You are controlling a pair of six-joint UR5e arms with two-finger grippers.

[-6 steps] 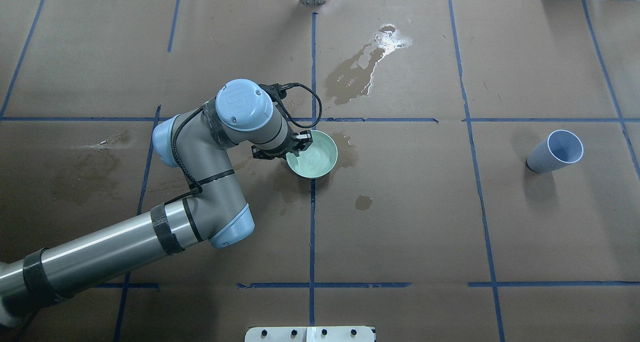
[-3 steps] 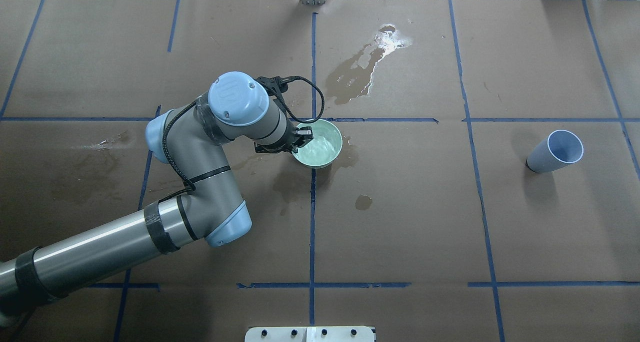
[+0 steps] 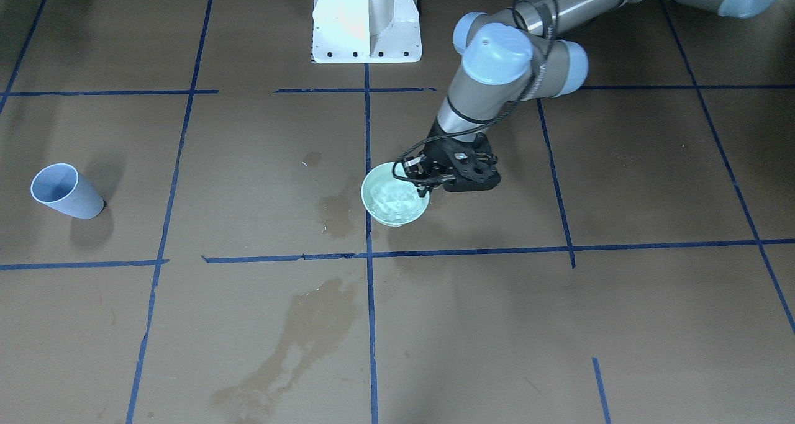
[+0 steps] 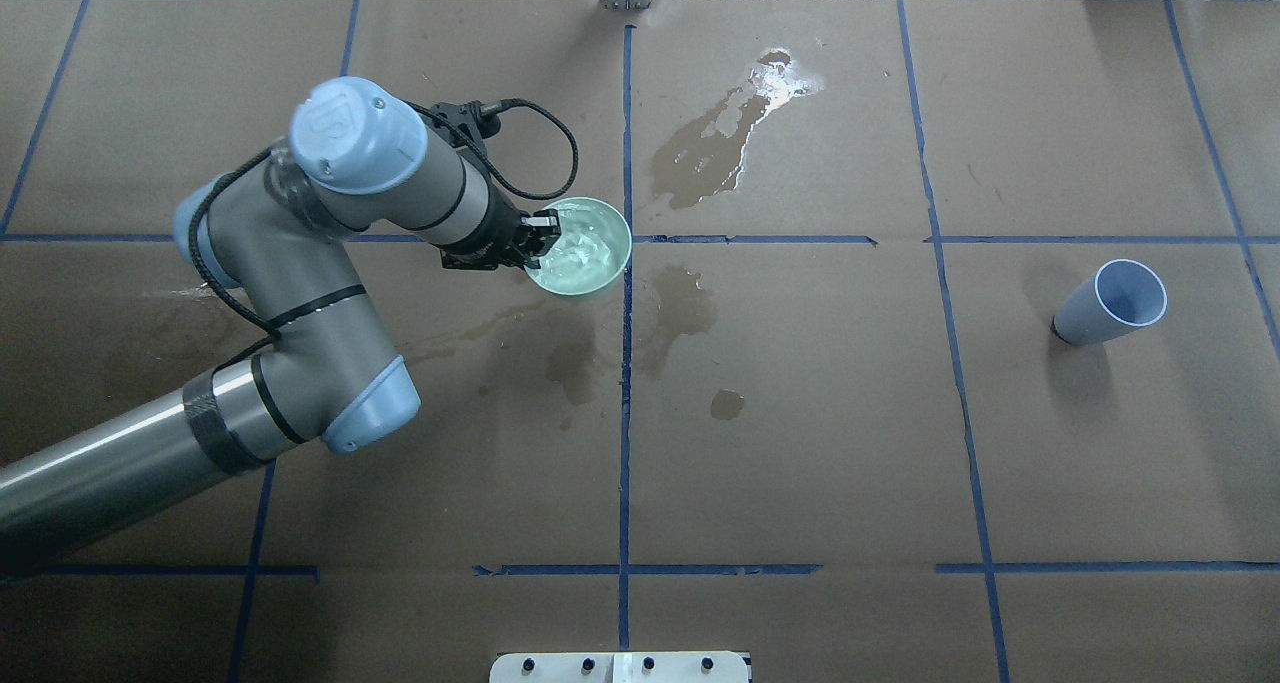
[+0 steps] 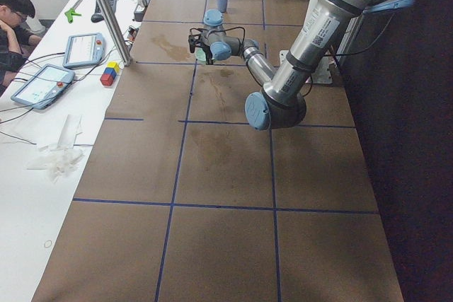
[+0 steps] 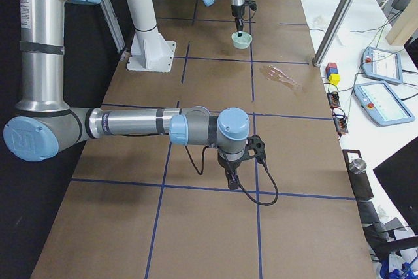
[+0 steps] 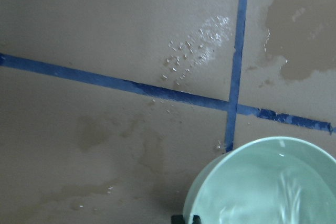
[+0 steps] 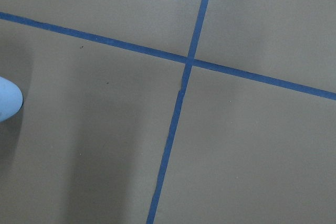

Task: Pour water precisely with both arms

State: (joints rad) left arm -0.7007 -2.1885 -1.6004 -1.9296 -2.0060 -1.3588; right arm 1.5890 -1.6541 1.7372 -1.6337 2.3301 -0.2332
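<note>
Brown paper covers the table [image 4: 1050, 443], gridded with blue tape [image 4: 760, 239] and blotched with wet patches [image 4: 710, 153]. Left gripper [image 4: 540, 235] pinches the rim of a mint bowl [image 4: 585, 287] by a tape crossing, with rippling water [image 4: 585, 248] inside. 1 blue cup [image 4: 1110, 303] stands well apart, rightward. Right gripper [image 6: 232, 178] hangs near the table; I cannot tell its opening.

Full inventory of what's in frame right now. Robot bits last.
bowl: 1, mint green, mid-table
water: clear, rippling, in the bowl
cup: 1, pale blue, upright, robot's right
wet patches: several, dark, around the bowl
tape lines: blue grid
pedestal: 1, white, robot's edge
blocks: red, yellow, blue, side bench
tablets: 2, same bench
person: 1, at the bench
left arm: silver-grey
left gripper: black, fingers on bowl rim
right arm: silver-grey, low
right gripper: black, state unclear
</note>
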